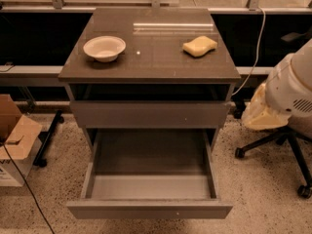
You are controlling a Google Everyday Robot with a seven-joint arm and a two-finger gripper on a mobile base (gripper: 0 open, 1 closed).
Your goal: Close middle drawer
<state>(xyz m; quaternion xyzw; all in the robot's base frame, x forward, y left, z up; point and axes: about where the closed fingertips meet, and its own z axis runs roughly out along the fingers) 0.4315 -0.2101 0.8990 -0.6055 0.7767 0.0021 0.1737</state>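
Plainly pulled far out from the cabinet point(148, 76): middle drawer point(151, 186), floor bare, slim front nearest the camera. Off at the right, beside a chair point(292, 145) and well apart from that front: gripper point(263, 115), open or closed impossible to tell. Up on the surface point(161, 57): bowl point(104, 48), sponge point(200, 46). Likely risks: an off-centre push skewing the drawer on its runners, or a hard shove jolting the bowl.
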